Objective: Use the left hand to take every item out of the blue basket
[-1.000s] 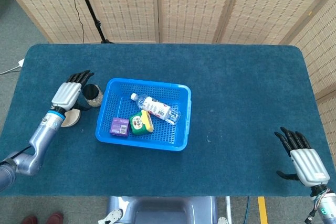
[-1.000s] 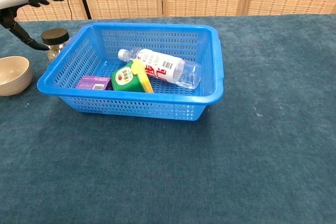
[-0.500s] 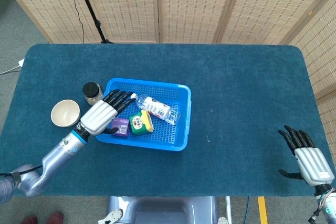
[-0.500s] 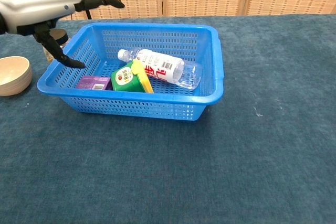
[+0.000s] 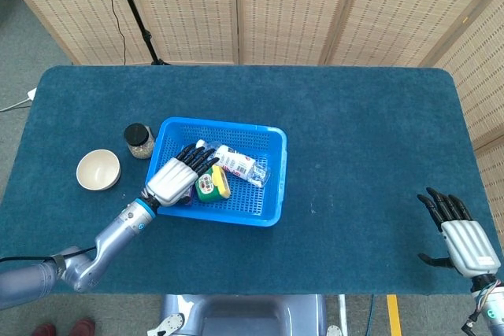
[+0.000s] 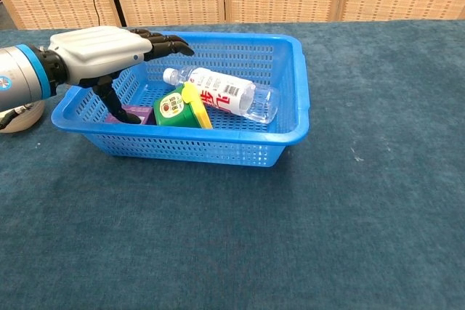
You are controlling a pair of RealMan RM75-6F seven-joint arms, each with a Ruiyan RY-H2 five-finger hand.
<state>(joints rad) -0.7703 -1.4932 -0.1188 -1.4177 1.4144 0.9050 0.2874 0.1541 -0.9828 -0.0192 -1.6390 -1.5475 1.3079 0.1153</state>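
Note:
The blue basket (image 5: 268,194) (image 6: 290,132) sits left of the table's middle. Inside lie a clear water bottle (image 5: 239,164) (image 6: 225,94) with a white and red label, a green and yellow container (image 5: 211,184) (image 6: 179,106), and a purple box (image 6: 129,115), mostly hidden by the hand in the head view. My left hand (image 5: 176,177) (image 6: 102,51) hovers open over the basket's left part, above the purple box, fingers stretched toward the bottle's cap, thumb pointing down at the box. My right hand (image 5: 461,234) hovers open above the table's near right corner.
A beige bowl (image 5: 98,169) (image 6: 14,115) and a black-lidded jar (image 5: 138,139) stand on the blue tablecloth left of the basket. Wicker screens line the far side. A tripod leg (image 5: 134,7) rises behind the table's far left.
My left hand has swung from beside the jar and bowl rightward over the basket, and now lies lower above the purple box. The right hand has barely shifted.

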